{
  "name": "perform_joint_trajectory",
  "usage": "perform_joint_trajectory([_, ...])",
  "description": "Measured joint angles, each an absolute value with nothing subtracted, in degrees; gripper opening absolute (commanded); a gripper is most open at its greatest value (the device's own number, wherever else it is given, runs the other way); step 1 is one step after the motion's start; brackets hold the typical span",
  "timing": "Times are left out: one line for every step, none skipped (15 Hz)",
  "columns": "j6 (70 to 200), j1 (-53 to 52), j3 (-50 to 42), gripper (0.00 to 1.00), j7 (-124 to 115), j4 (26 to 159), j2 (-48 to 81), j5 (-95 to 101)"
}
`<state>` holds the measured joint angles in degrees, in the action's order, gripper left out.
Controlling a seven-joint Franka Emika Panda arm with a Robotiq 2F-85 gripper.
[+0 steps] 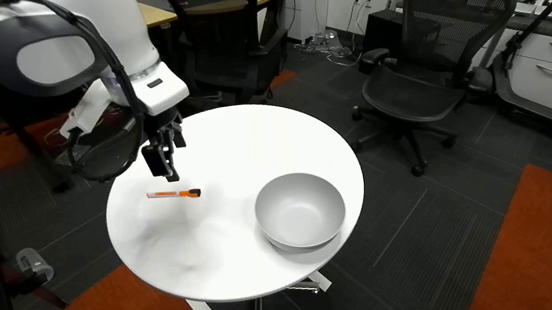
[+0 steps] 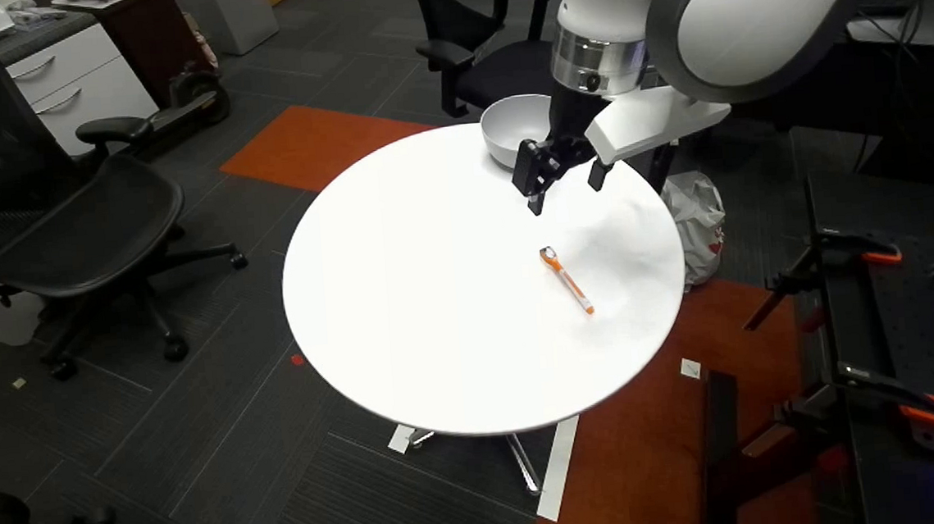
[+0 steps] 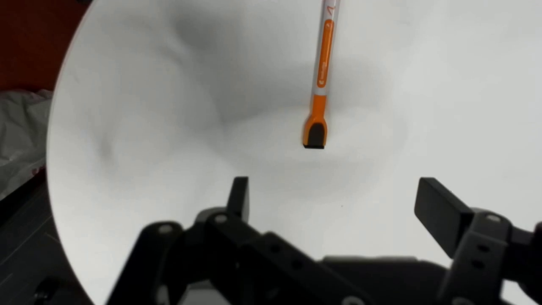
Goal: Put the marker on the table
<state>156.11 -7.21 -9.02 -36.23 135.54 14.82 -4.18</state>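
Observation:
The orange and white marker with a black end lies flat on the round white table in both exterior views: marker [image 1: 173, 193], table [image 1: 263, 140]; marker [image 2: 569, 282], table [image 2: 403, 283]. In the wrist view the marker [image 3: 324, 55] runs up from the middle, its black end nearest my jaws and its far end cut off by the top edge. The table [image 3: 148, 178] fills most of that view. My gripper [image 1: 176, 160] is open and empty above the table, apart from the marker. It also shows in an exterior view [image 2: 567, 196] and the wrist view [image 3: 333, 199].
A grey bowl [image 1: 299, 213] stands near the table's edge; it also shows partly behind my gripper in an exterior view [image 2: 511, 131]. A black office chair [image 1: 424, 66] stands beyond the table. A plastic bag [image 2: 693, 221] is beside the table's edge.

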Motion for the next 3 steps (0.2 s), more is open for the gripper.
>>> perform_joint_trajectory([156.1, -7.0, -9.0, 1.00, -36.2, 135.8, 14.1, -3.9])
perform_joint_trajectory([156.1, -6.8, -9.0, 1.00, -36.0, 136.0, 13.6, -3.9])
perform_joint_trajectory([156.1, -6.5, -9.0, 1.00, -35.5, 136.0, 13.2, -3.9])
